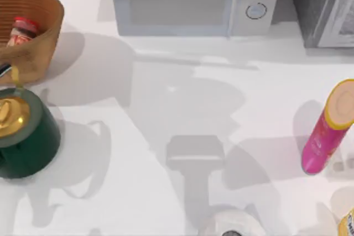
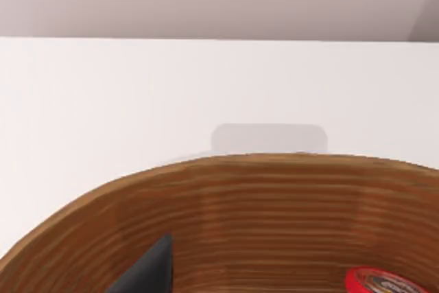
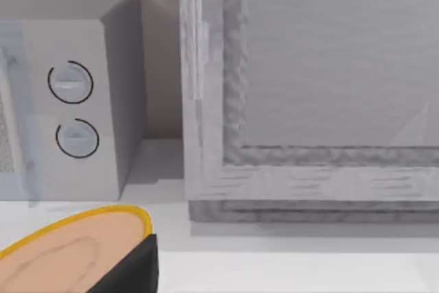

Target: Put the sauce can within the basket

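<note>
The can (image 1: 22, 30) lies inside the basket (image 1: 47, 37) at the desk's (image 1: 177, 114) far left corner (beside the green pot (image 1: 25, 136)), so placement looks done and only retreating remains, though I cannot tell the fingers' state.

A broad stretch of bare table (image 1: 182, 114) is lying open through the middle, giving free passage from left to right. Along the far edge a microwave (image 1: 191, 1) is blocking the way, with a grey box (image 1: 326, 6) standing just beside it at the far right. At the left, the basket (image 1: 47, 31) and a green pot (image 1: 27, 136) are sitting close together, leaving barely any gap between them. At the right, a pink tube (image 1: 326, 128) is standing tilted, narrowing that side.
</note>
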### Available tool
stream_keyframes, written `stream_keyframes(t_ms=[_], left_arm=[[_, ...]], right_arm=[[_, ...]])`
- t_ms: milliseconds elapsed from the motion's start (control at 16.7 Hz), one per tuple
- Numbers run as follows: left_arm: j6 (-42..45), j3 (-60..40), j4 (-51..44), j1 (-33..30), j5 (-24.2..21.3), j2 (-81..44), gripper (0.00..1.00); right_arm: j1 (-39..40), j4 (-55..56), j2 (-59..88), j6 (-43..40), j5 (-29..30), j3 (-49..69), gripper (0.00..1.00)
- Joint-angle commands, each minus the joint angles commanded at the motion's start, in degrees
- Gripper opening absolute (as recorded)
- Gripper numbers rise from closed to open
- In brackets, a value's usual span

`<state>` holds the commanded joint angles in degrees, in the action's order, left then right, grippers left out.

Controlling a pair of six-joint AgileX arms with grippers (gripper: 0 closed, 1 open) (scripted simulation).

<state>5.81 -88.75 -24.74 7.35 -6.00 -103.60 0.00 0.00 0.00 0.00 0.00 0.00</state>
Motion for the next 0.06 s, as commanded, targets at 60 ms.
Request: stream_keyframes(t_ms=[60], left_arm=[[0.0,0.0,0.0,0.0,0.0,0.0,1.0]], right_arm=[[0.0,0.0,0.0,0.0,0.0,0.0,1.0]])
